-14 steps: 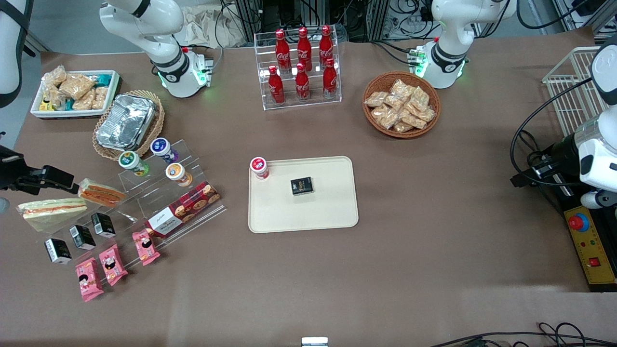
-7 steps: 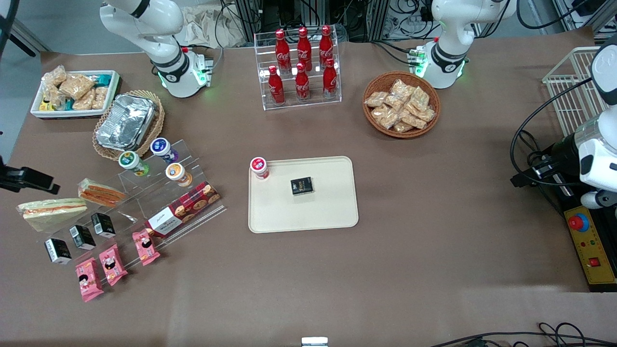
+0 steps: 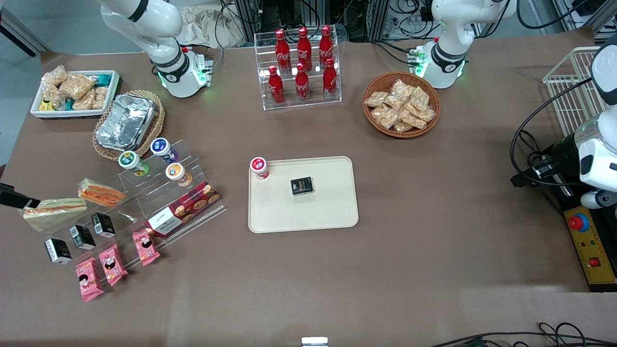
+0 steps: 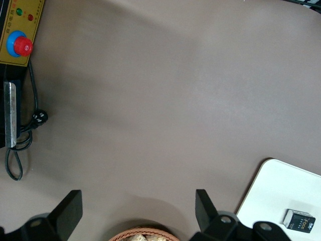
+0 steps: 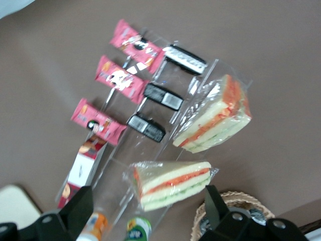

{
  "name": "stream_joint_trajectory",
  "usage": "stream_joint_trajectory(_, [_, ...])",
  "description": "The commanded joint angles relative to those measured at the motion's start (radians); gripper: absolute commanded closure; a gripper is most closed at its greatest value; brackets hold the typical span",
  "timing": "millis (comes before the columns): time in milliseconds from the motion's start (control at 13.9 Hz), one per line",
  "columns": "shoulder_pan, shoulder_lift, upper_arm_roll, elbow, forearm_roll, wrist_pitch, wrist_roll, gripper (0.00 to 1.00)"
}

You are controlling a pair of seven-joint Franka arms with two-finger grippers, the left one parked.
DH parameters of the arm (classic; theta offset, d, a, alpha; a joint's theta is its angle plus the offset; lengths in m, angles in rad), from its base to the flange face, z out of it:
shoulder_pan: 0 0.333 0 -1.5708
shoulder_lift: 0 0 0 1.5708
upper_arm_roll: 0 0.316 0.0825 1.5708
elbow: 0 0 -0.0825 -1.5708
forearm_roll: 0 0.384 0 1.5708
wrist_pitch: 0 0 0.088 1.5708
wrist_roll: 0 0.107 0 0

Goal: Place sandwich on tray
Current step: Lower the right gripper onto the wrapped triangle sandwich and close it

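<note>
sandwich (image 3: 54, 210): looked light, soft, film slippery; best held across the bread faces.
gripper (image 5: 145, 213): above it, jaws spread, empty.
tray (image 3: 332, 212): well apart.

The brown table (image 3: 434, 270) carries the tray (image 3: 332, 212) at its middle. Farther from the camera than the tray stand a cola rack (image 3: 299, 99) and a snack basket (image 3: 371, 91). Toward my end from the tray sit a clear stepped stand (image 3: 144, 193), a wicker basket (image 3: 159, 115) and a white tub (image 3: 113, 91). My gripper (image 3: 17, 200), fingers spread, hangs over the stand's end farthest from the tray.
</note>
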Motion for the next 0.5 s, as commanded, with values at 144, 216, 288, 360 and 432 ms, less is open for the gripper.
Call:
stream_joint_trajectory(144, [-0.041,0.042,0.001,0.005,0.019,0.038,0.118,0.02])
stream_joint_trajectory(216, [-0.044,0.061,-0.002,0.005,0.007,0.044,0.123,0.02])
stream_joint_trajectory(288, [-0.044,0.075,-0.007,0.005,-0.005,0.047,0.123,0.02])
stream_joint_trajectory(360, [-0.044,0.094,-0.013,0.005,-0.01,0.05,0.123,0.02])
stream_joint_trajectory(432, [-0.044,0.11,-0.024,0.005,-0.01,0.05,0.124,0.02])
